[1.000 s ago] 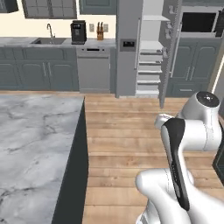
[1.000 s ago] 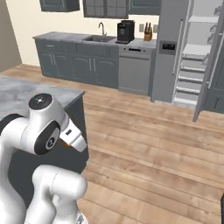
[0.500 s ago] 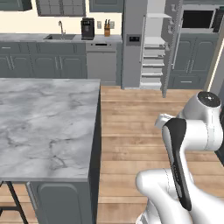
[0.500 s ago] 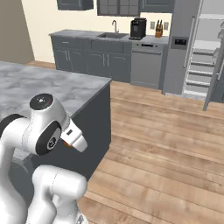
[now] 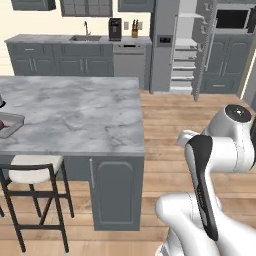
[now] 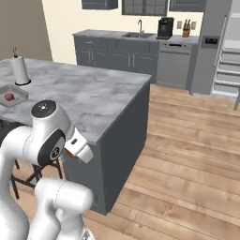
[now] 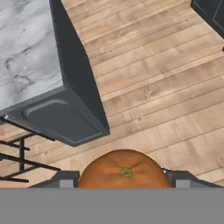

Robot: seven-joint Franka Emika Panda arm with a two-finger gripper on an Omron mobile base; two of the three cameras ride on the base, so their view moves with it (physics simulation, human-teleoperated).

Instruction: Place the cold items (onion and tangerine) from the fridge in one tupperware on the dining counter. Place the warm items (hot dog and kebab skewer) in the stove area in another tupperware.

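Tangerine (image 7: 124,169): one, sitting between the two fingertips of the gripper (image 7: 124,178) in the hand view, stem dimple facing the camera. Jaws stand fairly wide and are closed on the fruit from both sides; a sliver of orange also shows at the wrist in the right base view.

Container (image 6: 11,95): one shallow tray on the far end of the marble counter (image 5: 85,112), holding one dark red round item, probably the onion (image 6: 8,97); too small to be sure. One paper towel roll (image 6: 19,70) stands just behind it. One stool (image 5: 31,172) sits beneath that end of the counter.

Step in hand, as judged: carry the tangerine to that tray. Arm is folded close to the base, well apart from the tray. To do well: keep the grip steady during the drive, stop alongside the tray end, reach over the rim, lower before releasing so the fruit does not roll out.
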